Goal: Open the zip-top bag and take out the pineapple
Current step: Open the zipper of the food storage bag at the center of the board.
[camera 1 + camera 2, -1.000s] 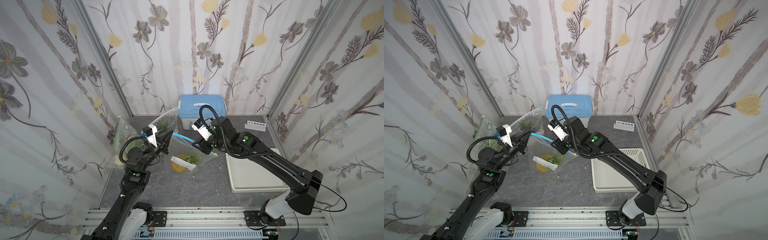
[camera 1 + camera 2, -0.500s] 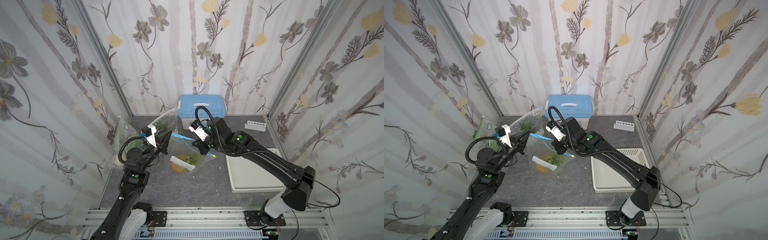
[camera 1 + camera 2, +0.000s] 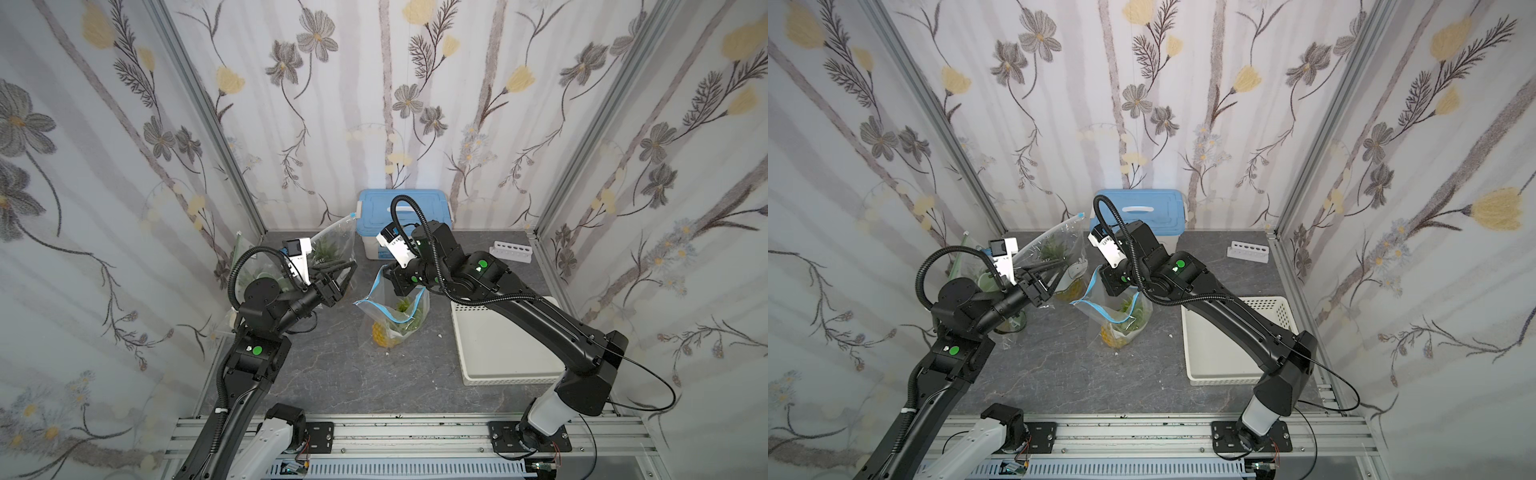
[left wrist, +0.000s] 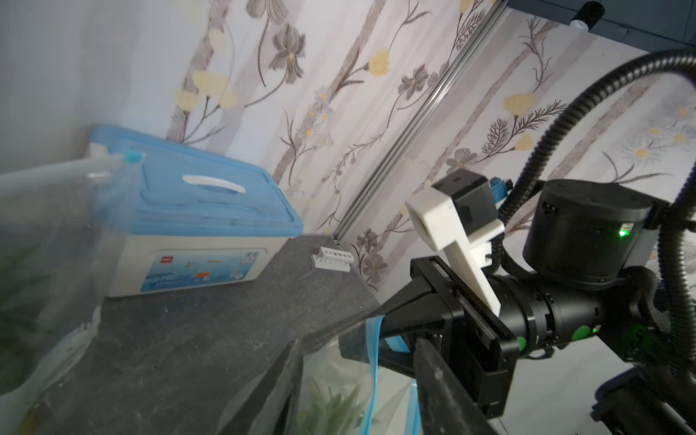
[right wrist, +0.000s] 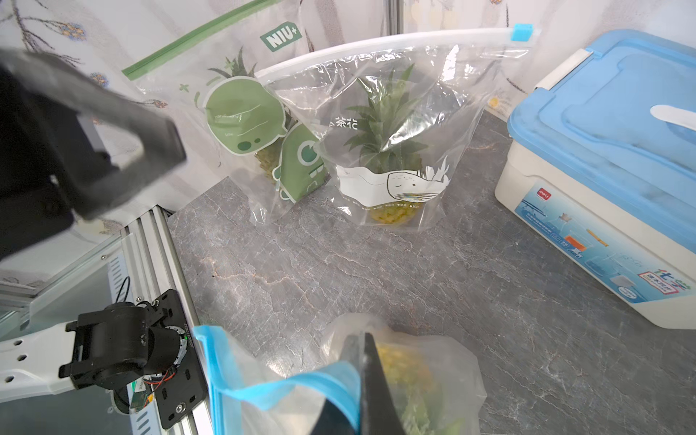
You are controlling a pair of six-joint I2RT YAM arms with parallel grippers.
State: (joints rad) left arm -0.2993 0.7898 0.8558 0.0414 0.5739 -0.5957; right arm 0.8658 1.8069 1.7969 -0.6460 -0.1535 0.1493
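The clear zip-top bag with a blue zip strip stands upright mid-table, its mouth gaping. The pineapple sits inside it, yellow body down and green leaves up; it shows through the bag in both top views. My right gripper is shut on the bag's far blue rim, as the right wrist view shows. My left gripper hangs open just left of the bag, touching nothing. In the left wrist view the blue zip strip and the pineapple leaves lie beyond the spread fingers.
Two more bagged pineapples lean in the back left corner: a whale-print bag and a green-print bag. A blue-lidded box stands at the back wall. A white tray lies right of the bag, a tube rack behind it.
My right gripper shut on the bag's rim. My left gripper let go of the blue strip, opened and drew back left. The bag swung upright under the right gripper.
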